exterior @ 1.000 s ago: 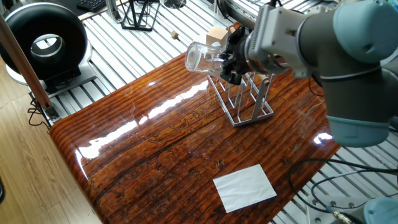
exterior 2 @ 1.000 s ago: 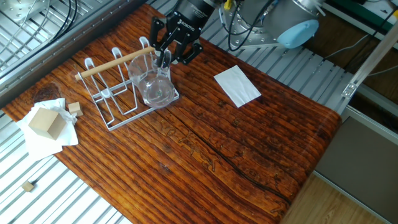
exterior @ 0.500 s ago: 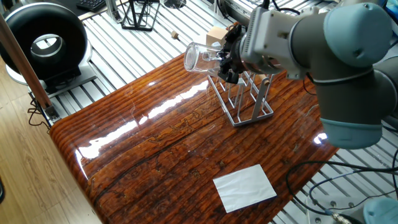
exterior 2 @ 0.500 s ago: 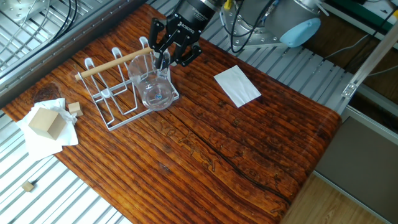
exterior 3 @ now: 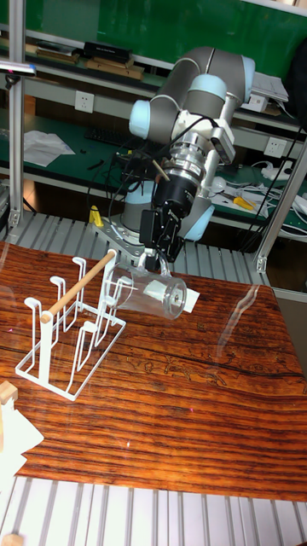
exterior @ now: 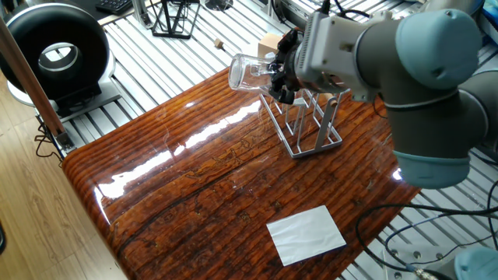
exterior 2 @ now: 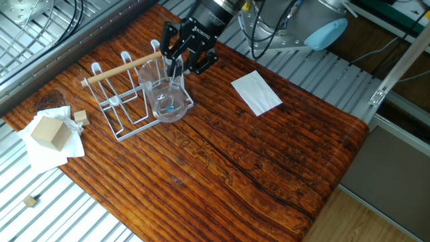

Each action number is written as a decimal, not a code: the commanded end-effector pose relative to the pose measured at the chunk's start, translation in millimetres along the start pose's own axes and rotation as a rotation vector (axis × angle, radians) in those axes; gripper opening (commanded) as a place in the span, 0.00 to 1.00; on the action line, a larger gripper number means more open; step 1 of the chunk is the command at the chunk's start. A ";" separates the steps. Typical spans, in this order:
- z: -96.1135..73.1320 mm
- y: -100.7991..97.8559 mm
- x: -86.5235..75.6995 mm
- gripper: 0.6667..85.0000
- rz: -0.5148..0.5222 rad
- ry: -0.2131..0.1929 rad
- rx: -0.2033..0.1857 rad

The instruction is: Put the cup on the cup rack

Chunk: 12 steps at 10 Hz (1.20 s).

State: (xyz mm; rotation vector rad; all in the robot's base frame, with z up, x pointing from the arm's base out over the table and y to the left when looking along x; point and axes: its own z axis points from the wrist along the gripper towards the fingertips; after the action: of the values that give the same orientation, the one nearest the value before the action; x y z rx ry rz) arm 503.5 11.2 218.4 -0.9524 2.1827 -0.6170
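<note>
The cup [exterior 3: 150,293] is a clear glass mug lying tilted on its side in the air. Its thick base points away from the cup rack [exterior 3: 72,332] and its mouth faces the rack's end pegs. My gripper [exterior 3: 159,255] is shut on the cup's handle, coming down from above. In one fixed view the cup [exterior: 247,71] sticks out to the left of the gripper [exterior: 278,78], above the grey wire rack [exterior: 308,127]. In the other fixed view the cup [exterior 2: 165,99] hangs at the rack's [exterior 2: 125,102] right end, under the gripper [exterior 2: 176,63]. The rack's wooden handle [exterior 2: 124,68] runs along its top.
A white paper sheet [exterior 2: 256,92] lies on the wooden table [exterior 2: 222,161]. A wooden block on white tissue [exterior 2: 50,132] sits at the table's left end with a small cube [exterior 2: 80,116] beside it. A black wire stand [exterior: 173,17] and a round black device [exterior: 54,50] are off the table.
The gripper and the cup have shifted a little, away from the rack along the cup's axis. Nothing else has moved.
</note>
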 end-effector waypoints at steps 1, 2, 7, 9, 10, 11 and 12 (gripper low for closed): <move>11.3 12.0 -2.9 0.00 0.038 0.009 -0.033; 12.4 13.4 -1.6 0.00 0.040 0.016 -0.037; 29.1 29.1 1.3 0.00 0.025 0.073 -0.033; 27.9 37.4 9.1 0.00 0.019 0.112 -0.047; 29.6 36.9 13.0 0.00 0.023 0.122 -0.046; 33.4 39.1 12.7 0.00 0.046 0.113 -0.067; 34.0 38.0 15.9 0.00 0.036 0.118 -0.070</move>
State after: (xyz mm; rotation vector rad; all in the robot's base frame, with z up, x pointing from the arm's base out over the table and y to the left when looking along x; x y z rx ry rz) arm 504.9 20.4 173.2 -0.9447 2.3019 -0.6205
